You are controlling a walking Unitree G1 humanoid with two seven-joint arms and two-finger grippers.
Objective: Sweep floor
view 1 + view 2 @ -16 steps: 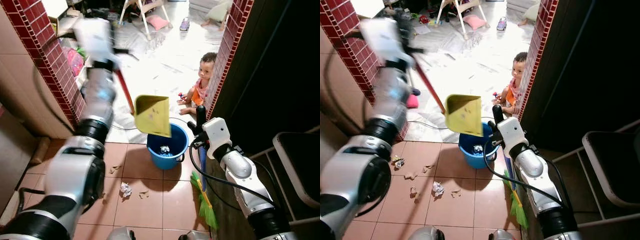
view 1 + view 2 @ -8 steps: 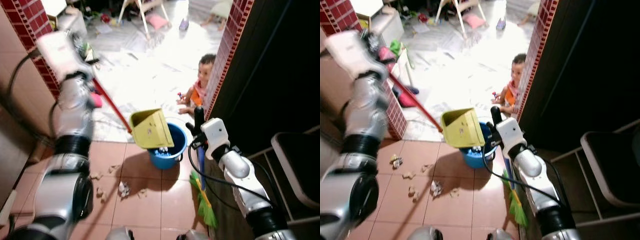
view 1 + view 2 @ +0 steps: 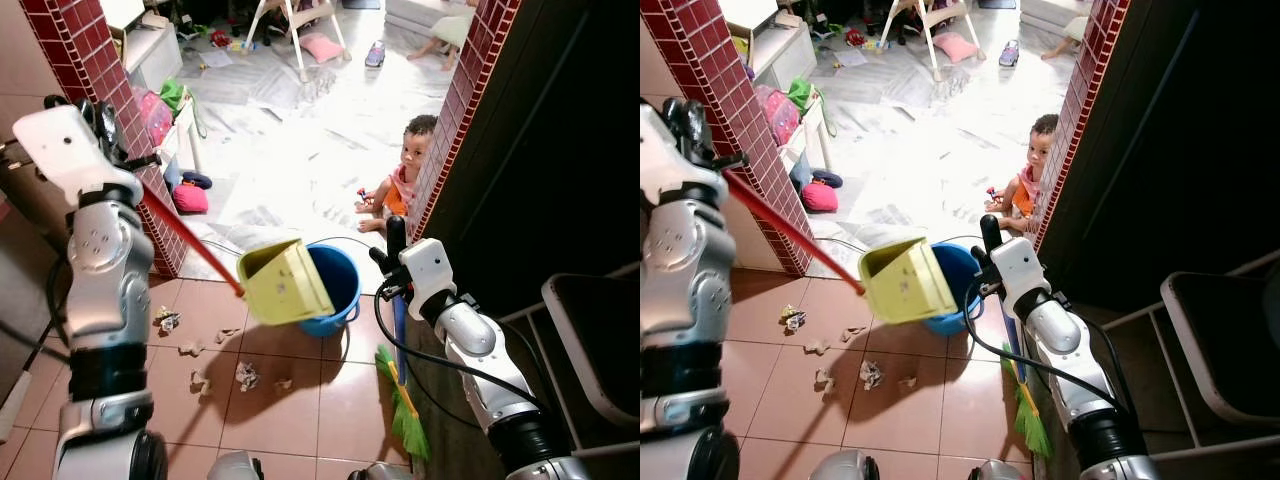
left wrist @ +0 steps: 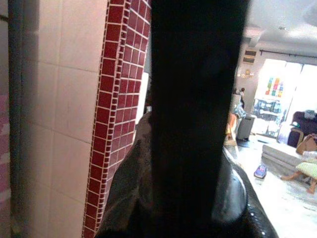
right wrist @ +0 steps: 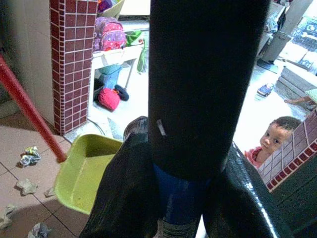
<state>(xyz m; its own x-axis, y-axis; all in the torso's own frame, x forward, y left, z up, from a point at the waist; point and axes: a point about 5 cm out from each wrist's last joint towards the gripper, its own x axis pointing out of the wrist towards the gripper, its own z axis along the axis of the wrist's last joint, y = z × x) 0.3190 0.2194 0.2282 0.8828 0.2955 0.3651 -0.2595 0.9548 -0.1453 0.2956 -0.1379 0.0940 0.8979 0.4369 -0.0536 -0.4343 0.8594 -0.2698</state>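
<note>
My left gripper (image 3: 104, 124) is raised beside the brick pillar, shut on the red handle (image 3: 190, 240) of a yellow-green dustpan (image 3: 285, 283). The pan hangs tilted in the air at the left rim of a blue bucket (image 3: 342, 280). My right gripper (image 3: 393, 248) is shut on a broom's blue handle (image 5: 181, 198), right of the bucket. The broom's green bristles (image 3: 404, 412) rest on the tiles. Crumpled paper scraps (image 3: 244, 376) and bits of litter (image 3: 167, 320) lie on the brown tiles left of the bucket.
A small child (image 3: 407, 170) sits on the white floor just beyond the bucket, by the right brick pillar (image 3: 462, 105). The left brick pillar (image 3: 110, 90) stands close to my left arm. A dark chair (image 3: 590, 330) is at the right.
My left arm has swung out to the left and down, carrying the dustpan from above the bucket to its left rim. The right gripper and broom have stayed put.
</note>
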